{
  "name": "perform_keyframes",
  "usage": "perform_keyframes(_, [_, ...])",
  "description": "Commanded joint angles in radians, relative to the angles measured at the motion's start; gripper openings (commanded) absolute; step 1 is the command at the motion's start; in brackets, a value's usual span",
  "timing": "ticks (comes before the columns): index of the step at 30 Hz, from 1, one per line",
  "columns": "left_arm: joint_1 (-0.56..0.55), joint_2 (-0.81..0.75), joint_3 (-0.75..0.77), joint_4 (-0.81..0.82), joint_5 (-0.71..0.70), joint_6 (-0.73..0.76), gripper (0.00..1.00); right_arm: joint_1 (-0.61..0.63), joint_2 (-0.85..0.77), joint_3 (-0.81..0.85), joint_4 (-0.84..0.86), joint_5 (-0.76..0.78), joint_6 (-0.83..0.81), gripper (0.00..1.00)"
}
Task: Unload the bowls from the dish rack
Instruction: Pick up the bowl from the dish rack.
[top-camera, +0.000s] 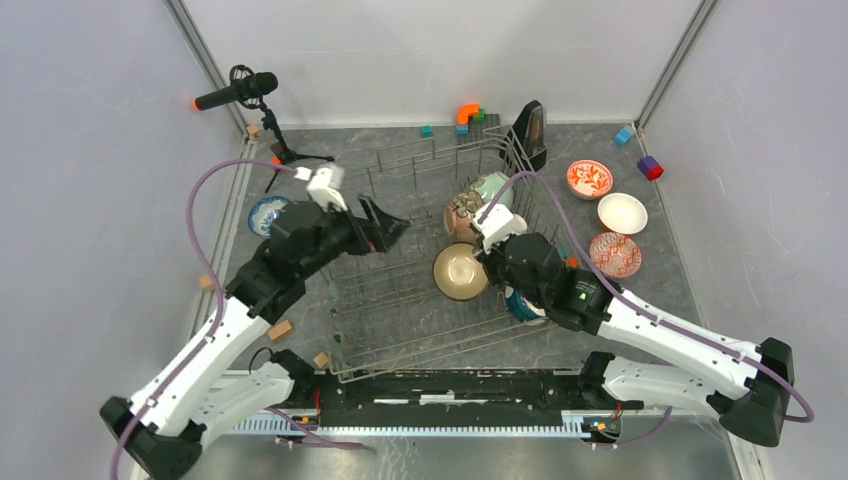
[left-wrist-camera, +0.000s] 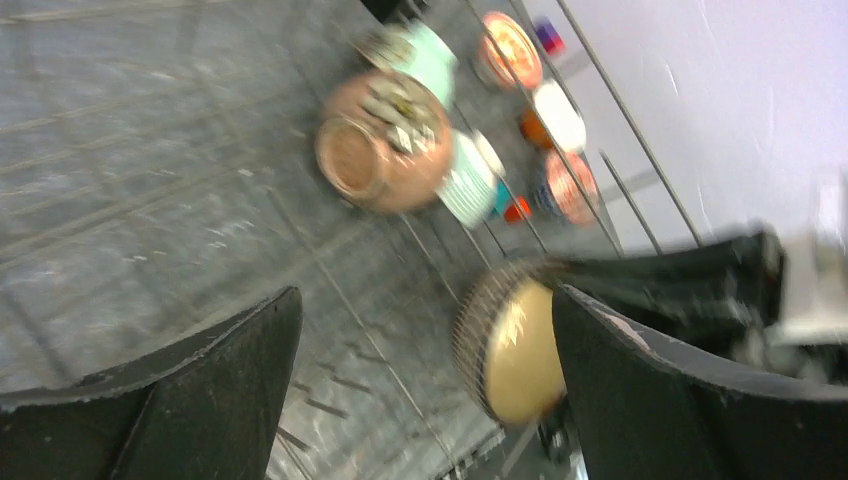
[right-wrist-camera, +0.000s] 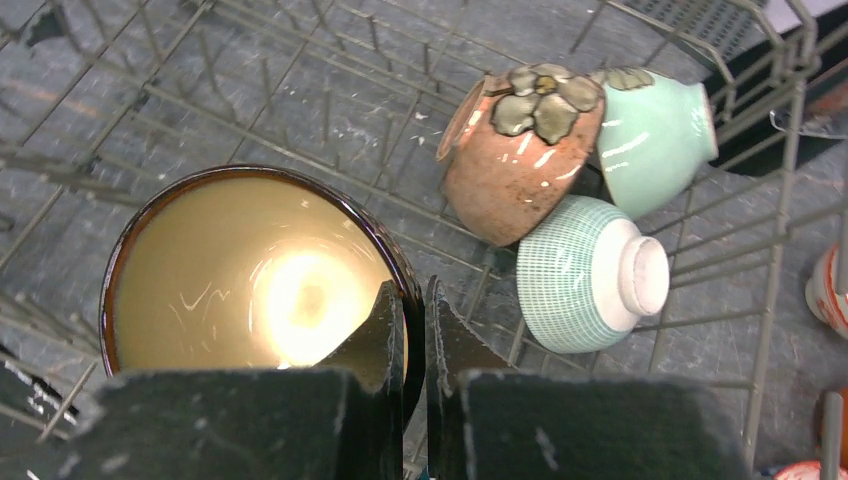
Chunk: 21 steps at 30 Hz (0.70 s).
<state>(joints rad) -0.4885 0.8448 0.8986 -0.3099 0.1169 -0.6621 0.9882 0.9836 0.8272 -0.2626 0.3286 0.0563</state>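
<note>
Fingers (right-wrist-camera: 455, 345) seemingly astride tan bowl (right-wrist-camera: 240, 270) rim

— Is the light even?
— Bright, from overhead. Glare pools in the tan bowl (right-wrist-camera: 200, 260), just left of the right gripper (right-wrist-camera: 412, 300).
— And the sharpness?
— The left wrist view smears with motion blur; the others are crisp.

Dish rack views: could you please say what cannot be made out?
Top view: the right arm hides most of the teal bowl.
Top view: the left arm partly covers the blue-white bowl.
Left wrist view: motion blur smears the red bowl's pattern.
Right wrist view: the right claw covers the tan bowl's rim.
</note>
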Motion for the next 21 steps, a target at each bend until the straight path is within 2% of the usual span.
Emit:
perform_keyframes(1, [-0.270,0.030,0.121,-0.117,-0.320,0.168,1.00,0.000,-0.017,0.010,0.133,0.137,0.101,0.00])
perform_keyframes(5, [-0.425,0.091,0.187,-0.217,-0.485,0.216,1.00,0.001,-0.006,0.009,0.133,0.132,0.137,0.00])
perform_keyframes(9, [-0.493,0.157,0.238,-0.295,-0.554,0.222,0.97,0.000,-0.013,0.003,0.143,0.104,0.168,0.00])
perform_keyframes(14, [-0.532,0.243,0.286,-0.367,-0.574,0.209,0.86,0.001,-0.019,0.006,0.149,0.076,0.187,0.00])
perform_keyframes(21, [-0.564,0.282,0.276,-0.357,-0.545,0.197,0.75,0.001,0.001,0.009,0.164,0.065,0.197,0.00])
